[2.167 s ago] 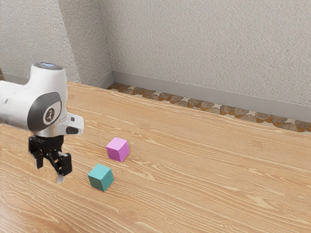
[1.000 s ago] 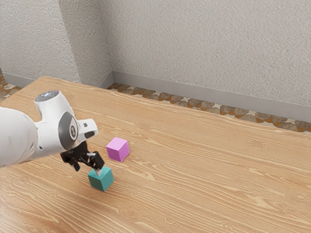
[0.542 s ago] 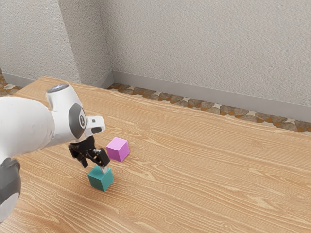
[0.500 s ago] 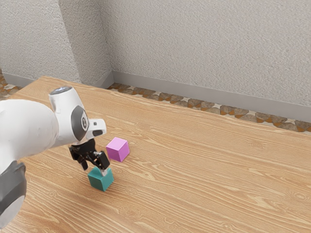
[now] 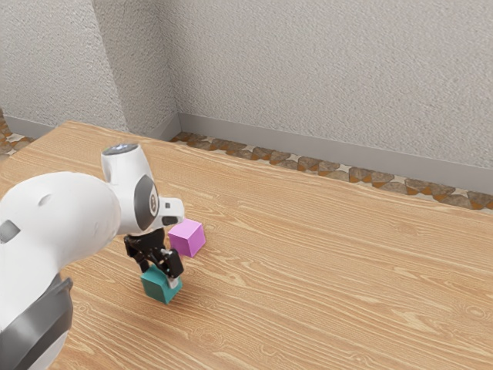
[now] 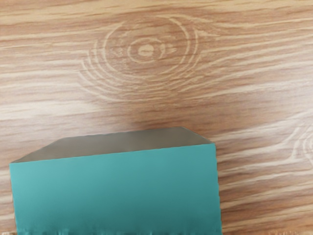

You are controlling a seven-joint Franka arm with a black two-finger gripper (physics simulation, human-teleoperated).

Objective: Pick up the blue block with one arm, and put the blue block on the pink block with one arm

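Observation:
The blue block (image 5: 156, 290), teal in colour, rests on the wooden table (image 5: 331, 254) toward the exterior view's left. My gripper (image 5: 164, 276) has come down over its top, and its black fingers stand open on either side of the block. In the wrist view the blue block (image 6: 115, 191) lies large and close just under my hand, flat on the wood with its shadow behind it. The pink block (image 5: 187, 237) sits on the table a short way behind the blue block, toward the wall and apart from it.
A grey textured wall (image 5: 323, 69) with a baseboard and a strip of pebbles (image 5: 339, 169) runs behind the table. The table's far corner (image 5: 73, 125) lies at the exterior view's left. Bare wood stretches to the exterior view's right of the blocks.
My arm has swung from the exterior view's left to above the blue block and lowered, so the fingers now straddle it. Neither block has moved.

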